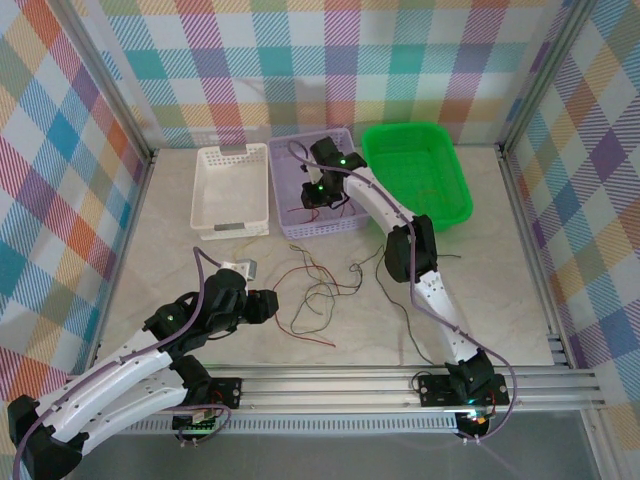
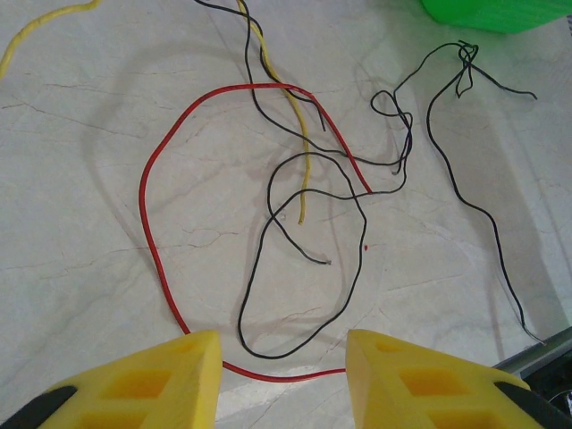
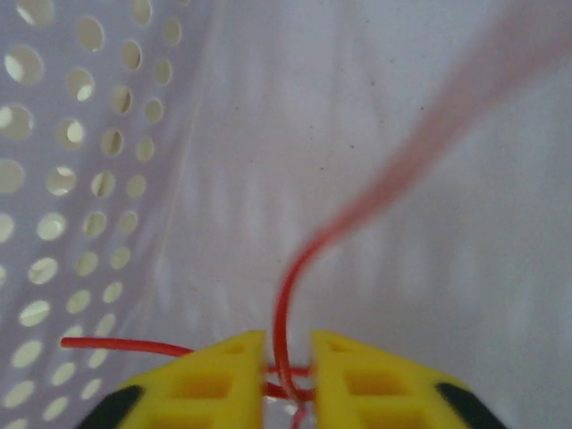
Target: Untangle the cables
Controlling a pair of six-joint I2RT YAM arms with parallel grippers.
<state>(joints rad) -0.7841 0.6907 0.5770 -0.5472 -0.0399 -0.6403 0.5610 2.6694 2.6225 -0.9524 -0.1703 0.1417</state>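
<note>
Marble tabletop [image 1: 500,260]: loose cables [image 2: 305,170] lie tangled just ahead of my left gripper [image 2: 284,344], jaws part open, empty. Right gripper [image 3: 288,344] is releasing a red cable [image 3: 281,299] low inside the lavender basket [image 3: 71,179].

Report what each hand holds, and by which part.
Right hand is releasing a red cable partway along its length, not at an end. Left hand holds nothing.

Bright, even, soft-shadowed light throughout; the right wrist view blurs the near red cable [image 3: 429,136].
</note>
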